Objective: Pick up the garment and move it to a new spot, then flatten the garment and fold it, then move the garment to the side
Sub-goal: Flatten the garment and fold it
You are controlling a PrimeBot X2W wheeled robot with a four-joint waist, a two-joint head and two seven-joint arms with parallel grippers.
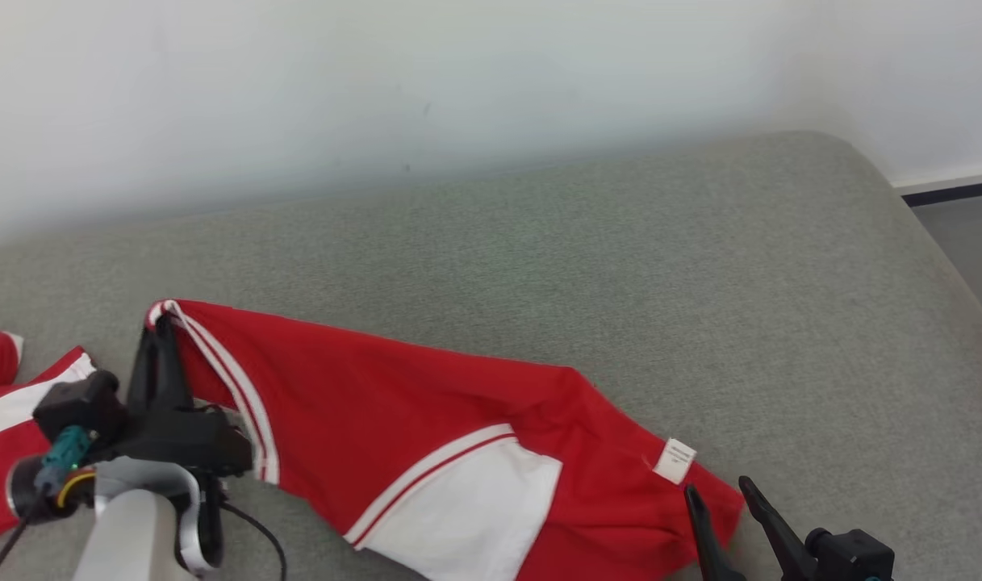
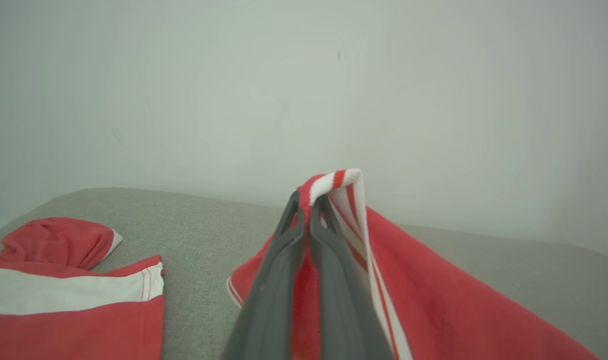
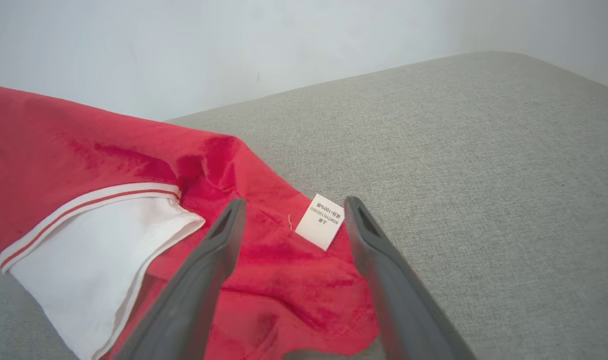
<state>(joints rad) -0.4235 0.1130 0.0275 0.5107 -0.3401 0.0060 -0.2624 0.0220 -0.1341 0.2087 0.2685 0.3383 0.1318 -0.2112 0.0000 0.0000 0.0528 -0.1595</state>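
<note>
Grey upholstered cushion (image 1: 620,266) takes up most of the scene, with a pale wall behind it. Red garment (image 1: 394,403) with white panels lies across the near left part, rumpled, not flat yet. More red-and-white cloth (image 1: 6,420) sits at the left edge; can't tell if it's the same piece. Your left gripper (image 1: 161,323) is clenched on the striped trim (image 2: 341,180) and holds that corner raised off the cushion. Your right gripper (image 1: 716,488) is spread wide and grasps nothing, its fingers at the garment's near right edge, just beside the white label (image 1: 674,460). Looks like the flattening step. Bring the right fingers down over the edge by the label, catch one layer, and close firmly. Then pull the two corners apart left and right until taut, and lay the garment down toward the far side. Mind the thin trim: it could slip.
</note>
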